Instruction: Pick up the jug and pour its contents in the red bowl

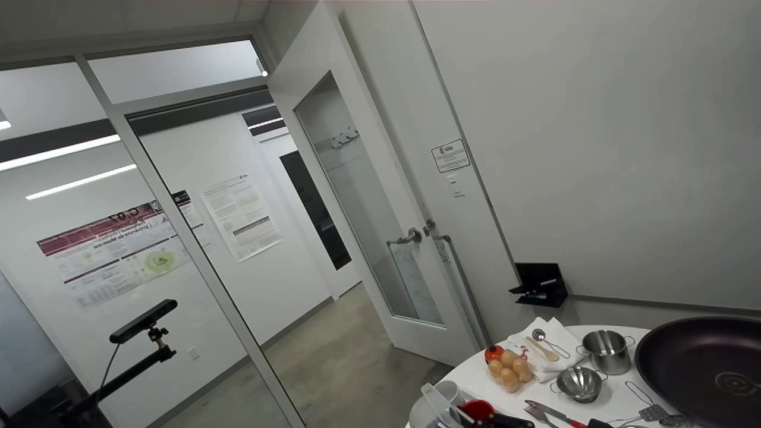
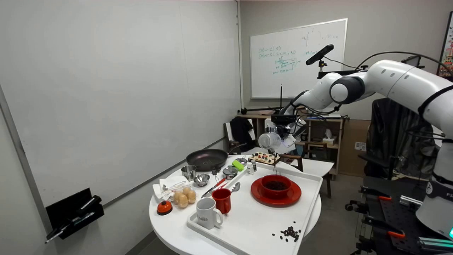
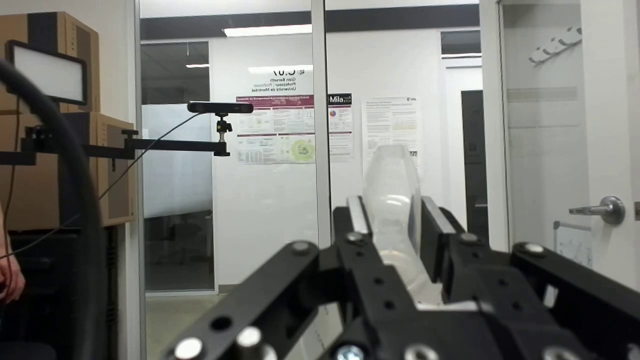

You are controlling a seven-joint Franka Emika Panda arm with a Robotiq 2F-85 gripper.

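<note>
My gripper [image 2: 283, 130] is shut on the clear jug [image 2: 269, 140] and holds it tilted in the air, above and slightly to the left of the red bowl in an exterior view. In the wrist view a clear part of the jug [image 3: 392, 195] sits between the two finger pads [image 3: 391, 215]; I cannot tell if it is the handle. The red bowl [image 2: 275, 193] stands upright on a red plate [image 2: 294, 200] and holds dark beans [image 2: 276, 185]. A faint thin streak shows between jug and bowl; I cannot tell what it is. The jug's inside is too blurred to read.
The bowl's plate lies on a white tray [image 2: 244, 226]. Loose beans [image 2: 290, 233] lie near its front right. A white mug [image 2: 206, 212] and a red mug [image 2: 222, 201] stand at its left. The dark pan [image 2: 207, 159], steel pots and eggs [image 2: 184, 197] stand beside it.
</note>
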